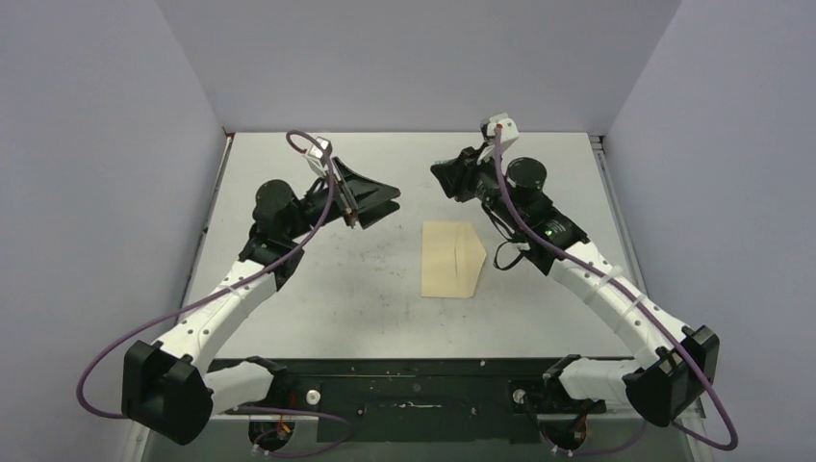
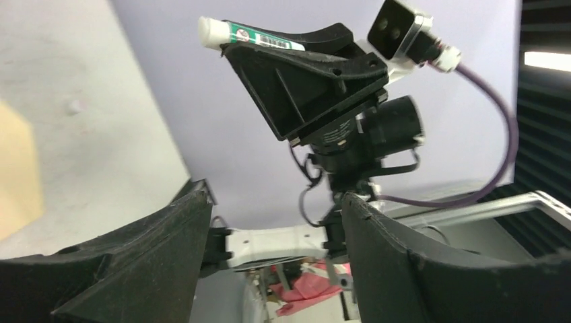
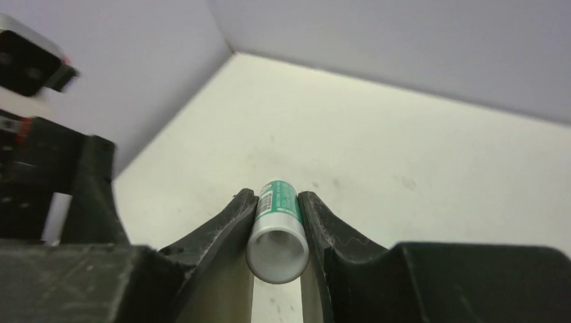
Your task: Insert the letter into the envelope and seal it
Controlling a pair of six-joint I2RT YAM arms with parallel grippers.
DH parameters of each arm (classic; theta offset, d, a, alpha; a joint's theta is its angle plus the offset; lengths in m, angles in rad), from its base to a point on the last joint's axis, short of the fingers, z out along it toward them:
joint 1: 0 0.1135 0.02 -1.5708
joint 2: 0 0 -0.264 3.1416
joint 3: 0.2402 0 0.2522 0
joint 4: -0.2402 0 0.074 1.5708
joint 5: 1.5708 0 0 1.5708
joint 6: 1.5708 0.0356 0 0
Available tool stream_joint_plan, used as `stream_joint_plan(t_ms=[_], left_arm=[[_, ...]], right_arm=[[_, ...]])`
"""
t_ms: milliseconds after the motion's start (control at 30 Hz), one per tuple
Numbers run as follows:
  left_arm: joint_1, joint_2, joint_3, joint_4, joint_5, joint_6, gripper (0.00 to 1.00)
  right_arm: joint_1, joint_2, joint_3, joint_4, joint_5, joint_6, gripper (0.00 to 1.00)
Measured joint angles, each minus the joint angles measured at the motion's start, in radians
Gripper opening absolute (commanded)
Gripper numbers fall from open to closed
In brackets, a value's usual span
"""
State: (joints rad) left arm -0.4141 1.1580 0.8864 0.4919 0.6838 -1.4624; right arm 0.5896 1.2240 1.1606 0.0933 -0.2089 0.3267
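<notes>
Lying flat, envelope (image 1: 450, 262), well inside table (image 1: 318, 289) edges

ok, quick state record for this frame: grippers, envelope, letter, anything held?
left gripper: open, empty, raised above the table
right gripper: shut on glue stick, raised
glue stick: white tube, green label, clamped between the right fingers
envelope: flat on table between the arms, apart from both grippers
letter: not visible in any view
</notes>
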Motion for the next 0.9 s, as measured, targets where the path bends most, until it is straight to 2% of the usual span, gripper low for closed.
stream_joint_plan(t_ms=[133,233,400,700,900], left_arm=[[0.001,0.058,-0.006,-0.121,-0.003,0.145,0.47],[-0.008,0.138,-0.006,-0.151,-0.018,0.217,0.35],[-0.050,0.312,0.011,-0.175,-0.078,0.325,0.28],[-0.103,0.683,0.187,-0.145,-0.157,0.402,0.14],[-0.111,0.817,0.224,-0.138,-0.169,0.403,0.05]], right_arm=[[-0.006,0.052,-0.001,-0.228,0.111,0.011,0.05],[-0.008,0.111,-0.020,-0.356,0.150,0.027,0.05],[-0.008,0.230,-0.055,-0.506,0.174,0.053,0.05],[-0.015,0.426,-0.047,-0.561,0.198,0.078,0.05],[-0.020,0.492,-0.030,-0.527,0.201,0.079,0.05]])
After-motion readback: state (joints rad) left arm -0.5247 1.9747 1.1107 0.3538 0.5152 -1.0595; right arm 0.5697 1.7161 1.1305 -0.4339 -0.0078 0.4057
